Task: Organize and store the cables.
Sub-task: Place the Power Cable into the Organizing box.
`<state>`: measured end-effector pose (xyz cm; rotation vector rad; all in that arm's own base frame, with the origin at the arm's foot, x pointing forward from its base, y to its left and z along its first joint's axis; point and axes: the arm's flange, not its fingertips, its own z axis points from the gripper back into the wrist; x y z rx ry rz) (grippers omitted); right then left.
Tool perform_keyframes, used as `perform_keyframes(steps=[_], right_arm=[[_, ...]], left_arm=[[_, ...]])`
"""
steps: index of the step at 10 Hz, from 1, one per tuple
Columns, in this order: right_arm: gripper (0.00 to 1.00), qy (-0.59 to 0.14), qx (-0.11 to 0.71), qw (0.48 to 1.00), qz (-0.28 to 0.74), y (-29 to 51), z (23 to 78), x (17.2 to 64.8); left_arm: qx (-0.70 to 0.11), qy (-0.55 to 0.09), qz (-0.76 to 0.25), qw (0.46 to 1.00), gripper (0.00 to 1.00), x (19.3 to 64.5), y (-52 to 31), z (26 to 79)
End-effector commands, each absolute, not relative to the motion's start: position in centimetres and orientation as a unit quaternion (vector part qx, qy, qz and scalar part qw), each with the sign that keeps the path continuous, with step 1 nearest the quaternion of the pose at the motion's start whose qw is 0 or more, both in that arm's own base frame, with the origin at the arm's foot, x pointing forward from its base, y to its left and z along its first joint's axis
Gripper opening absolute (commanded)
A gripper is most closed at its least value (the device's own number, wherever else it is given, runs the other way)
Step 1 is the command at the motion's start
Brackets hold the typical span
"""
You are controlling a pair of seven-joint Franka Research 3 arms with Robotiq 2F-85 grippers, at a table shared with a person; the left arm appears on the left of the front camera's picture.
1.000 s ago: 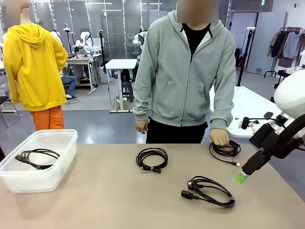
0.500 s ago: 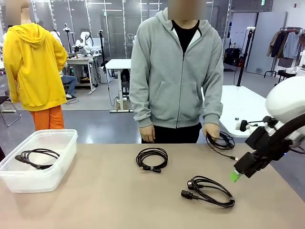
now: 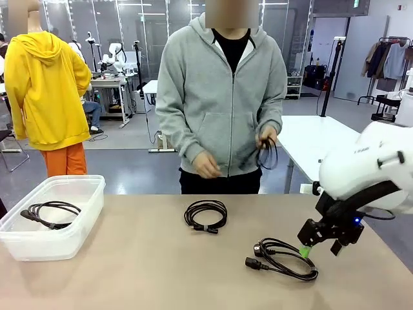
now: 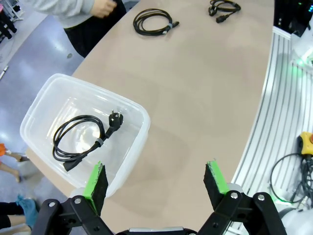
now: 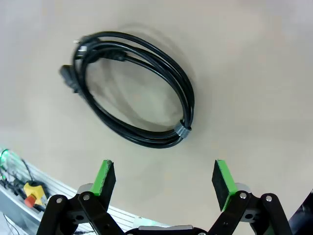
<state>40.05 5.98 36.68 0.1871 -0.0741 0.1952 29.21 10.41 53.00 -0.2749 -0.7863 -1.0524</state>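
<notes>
My right gripper hangs low over the table at its right side, jaws spread wide w/ nothing between them. It's just beside the power cable, a black coil lying flat, plugs at one end, a small tie round the loop. In the right wrist view that coil lies ahead of the green pads, not touching them. My left gripper is also spread wide & empty, high over the table's left end, above the edge of the clear plastic bin. One coiled cable lies in the bin, plug showing. Another coil sits mid-table, well apart from both grippers. At the far side a person in a grey hoodie holds a fourth coil in one hand, off the table.
</notes>
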Motion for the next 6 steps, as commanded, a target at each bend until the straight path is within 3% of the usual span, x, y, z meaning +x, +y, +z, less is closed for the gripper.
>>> perform_keyframes(steps=[1,6], right_arm=[[1.00,-0.030,0.038,0.997,0.052,7.3,34.9,39.0],[1.00,-0.043,0.011,0.999,0.016,7.7,33.6,39.1]], left_arm=[[-0.130,-0.364,-0.482,0.787,1.00,29.2,10.4,53.0],[-0.130,-0.364,-0.482,0.787,1.00,29.2,10.4,53.0]])
